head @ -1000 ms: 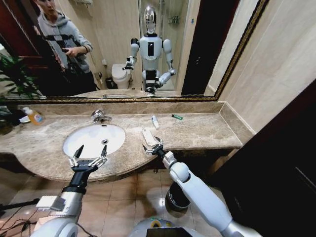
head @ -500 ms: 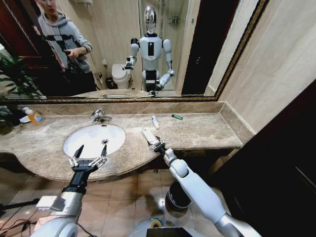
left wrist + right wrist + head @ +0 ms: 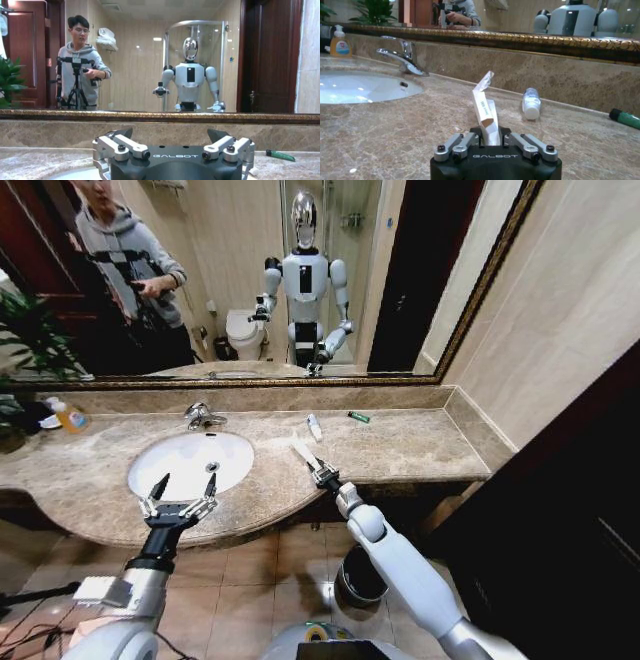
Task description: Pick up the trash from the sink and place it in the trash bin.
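1. The right gripper (image 3: pixel 318 471) is closed on the flat white packet (image 3: pixel 484 107), its fingers pinching the packet's near end, so the paper sleeve stands up out of the jaws and tilts away at a crumpled tip (a thin, creased wrapper, judged light and easily bent).
2. In the head view the packet (image 3: pixel 303 452) is seen held over the beige marble counter (image 3: pixel 400 445), just beside the sink (image 3: pixel 190 462) and not inside it; a grip low on one end seems chosen so that the flat piece can be carried clear of the stone.
3. The left gripper (image 3: pixel 178 498) hangs over the near rim of the white oval basin with its fingers spread wide and nothing between them; it appears to be waiting.
4. More trash lies on the counter toward the mirror: a small white tube (image 3: pixel 531 103), rounded and smooth, lying on its side, and a dark green stick (image 3: pixel 625 118) a little further along, apart from the tube.
5. The trash bin (image 3: pixel 360 577), dark and round with a shiny rim, stands on the tiled floor below the counter edge, under the right arm.
6. The chrome faucet (image 3: pixel 402 58) is polished and curved; the counter is mottled and glossy.
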Robot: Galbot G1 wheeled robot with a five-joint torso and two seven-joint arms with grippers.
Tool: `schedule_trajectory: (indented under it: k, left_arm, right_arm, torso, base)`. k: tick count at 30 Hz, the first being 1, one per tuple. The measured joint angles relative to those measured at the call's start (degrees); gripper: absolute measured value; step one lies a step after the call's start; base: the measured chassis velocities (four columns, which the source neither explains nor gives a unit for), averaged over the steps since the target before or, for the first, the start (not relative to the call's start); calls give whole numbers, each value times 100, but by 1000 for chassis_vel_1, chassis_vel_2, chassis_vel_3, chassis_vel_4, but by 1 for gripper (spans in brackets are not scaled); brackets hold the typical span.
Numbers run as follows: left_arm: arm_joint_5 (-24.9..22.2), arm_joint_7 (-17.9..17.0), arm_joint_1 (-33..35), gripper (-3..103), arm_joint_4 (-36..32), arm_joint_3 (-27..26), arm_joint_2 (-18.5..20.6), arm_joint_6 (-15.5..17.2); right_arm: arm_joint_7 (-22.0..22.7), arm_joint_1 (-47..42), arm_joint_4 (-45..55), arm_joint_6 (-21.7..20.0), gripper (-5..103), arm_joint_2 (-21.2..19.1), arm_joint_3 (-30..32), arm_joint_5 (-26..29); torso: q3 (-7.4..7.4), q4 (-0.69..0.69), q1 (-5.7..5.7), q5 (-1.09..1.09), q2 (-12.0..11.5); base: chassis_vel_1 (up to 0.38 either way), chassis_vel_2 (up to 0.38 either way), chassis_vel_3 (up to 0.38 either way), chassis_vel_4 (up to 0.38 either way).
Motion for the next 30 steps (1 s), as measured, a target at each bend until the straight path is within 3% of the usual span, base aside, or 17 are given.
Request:
schedule_trajectory:
  k: [1,3,6,13,19,25,27,28,30]
  left_arm:
    - [0,0,0,100,0,0,0,0]
    - [0,0,0,100,0,0,0,0]
    - [0,0,0,100,0,0,0,0]
    - [0,0,0,100,0,0,0,0]
    - [0,0,0,100,0,0,0,0]
    - [0,0,0,100,0,0,0,0]
    - [0,-1,0,100,0,0,0,0]
    - [0,-1,0,100,0,0,0,0]
    - [0,0,0,100,0,0,0,0]
  right_arm:
    - [6,-16,12,2,20,0,14,2]
    - [14,-33,34,3,20,0,28,4]
    - [42,-133,173,16,6,-34,112,75]
    - [93,-429,636,150,0,-202,374,241]
    - [110,-919,1110,631,0,-474,790,440]
    - [334,-1967,2029,1038,0,-726,1268,1109]
    - [357,-2486,2238,1436,0,-751,1524,1046]
    - [357,-2486,2238,1436,0,-751,1524,1046]
    - [295,-2930,2277,1954,0,-726,1682,833]
  torso:
    - [0,0,0,0,0]
    - [0,0,0,0,0]
    - [0,0,0,0,0]
    - [0,0,0,0,0]
    - [0,0,0,1,0]
    - [0,0,-1,1,0]
    - [0,0,-1,1,0]
    - [0,0,-1,1,0]
    - [0,-1,-1,-1,0]
  base:
    - [0,0,0,0]
    - [0,0,0,0]
    - [0,0,0,0]
    - [0,0,0,0]
    - [0,0,0,0]
    - [0,0,0,0]
    - [0,0,0,0]
    - [0,0,0,0]
    - [0,0,0,0]
